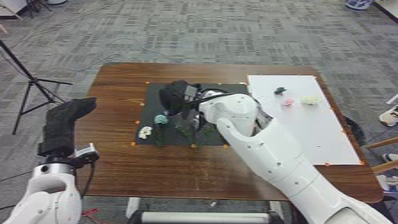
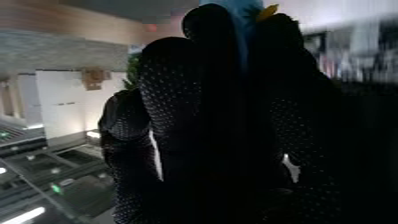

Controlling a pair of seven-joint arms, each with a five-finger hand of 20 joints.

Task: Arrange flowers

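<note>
Right hand (image 1: 174, 97) hangs over the black mat's (image 1: 153, 107) eleven o'clock; whether it is clamped on anything, I cannot tell. From it, the teal flower (image 1: 161, 119) and white flower (image 1: 145, 132) lie towards seven o'clock, the pink flower (image 1: 288, 102) at three, on the white board (image 1: 311, 132). In the right wrist view, something light blue (image 2: 240, 20) shows at its tips. Left hand (image 1: 64, 117), loosely open, hangs at the table's (image 1: 111, 165) nine o'clock.
</note>
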